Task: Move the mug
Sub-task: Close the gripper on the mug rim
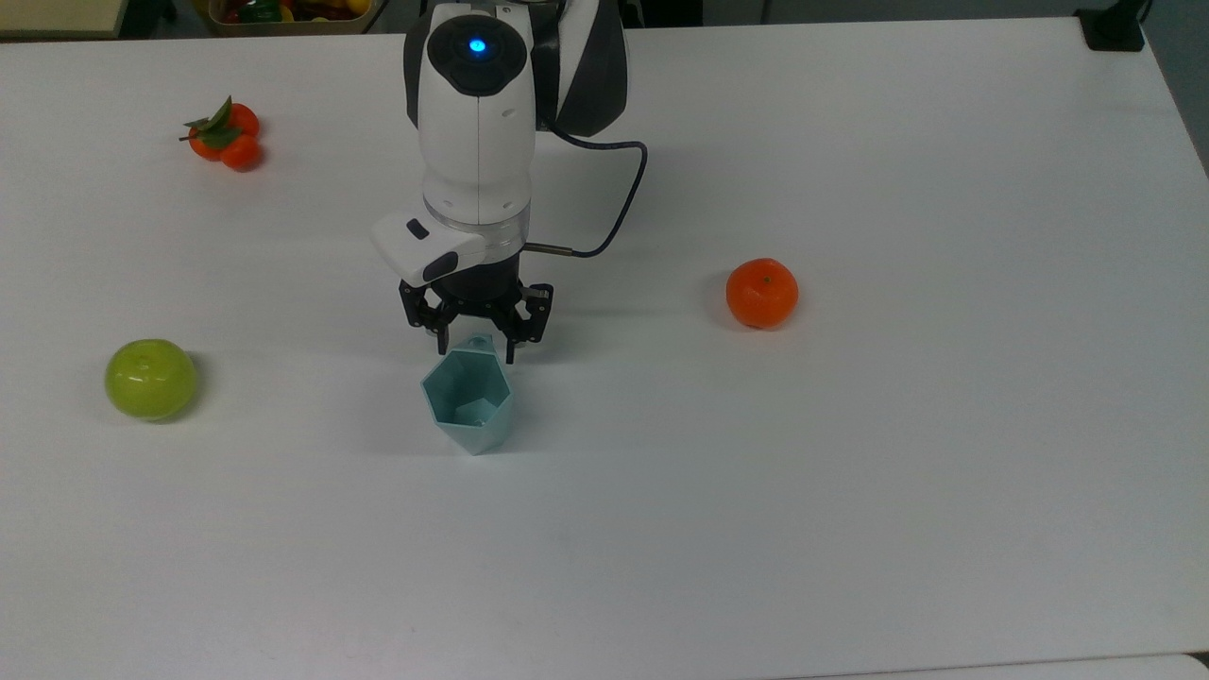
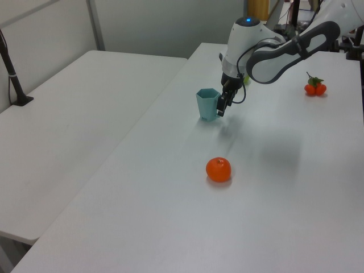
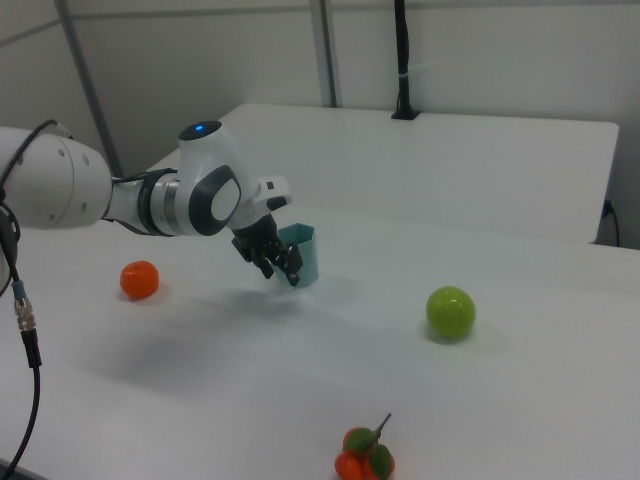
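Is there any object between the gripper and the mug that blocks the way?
Nothing visible does. The gripper is right at the mug, its open jaws on either side of the handle tab. The orange and green apple lie far off to the sides in the top view.

At frame centre the gripper (image 1: pixel 475 346) hangs with fingers spread either side of the handle tab of the upright teal mug (image 1: pixel 468 399) on the white table (image 1: pixel 850 472), with a green apple (image 1: pixel 150 379) at left, an orange (image 1: pixel 761 293) at right and small tangerines (image 1: pixel 225 135) upper left.
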Action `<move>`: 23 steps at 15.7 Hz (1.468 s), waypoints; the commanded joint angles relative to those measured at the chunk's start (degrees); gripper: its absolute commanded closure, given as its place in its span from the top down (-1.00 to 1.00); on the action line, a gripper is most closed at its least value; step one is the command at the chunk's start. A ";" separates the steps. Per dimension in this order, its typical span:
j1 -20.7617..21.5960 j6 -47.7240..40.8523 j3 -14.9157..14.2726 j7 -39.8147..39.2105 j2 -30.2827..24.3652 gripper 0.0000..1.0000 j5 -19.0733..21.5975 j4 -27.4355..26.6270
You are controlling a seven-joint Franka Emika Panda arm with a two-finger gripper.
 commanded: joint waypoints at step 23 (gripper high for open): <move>0.58 5.63 -0.52 1.02 2.09 -1.00 -2.09 0.35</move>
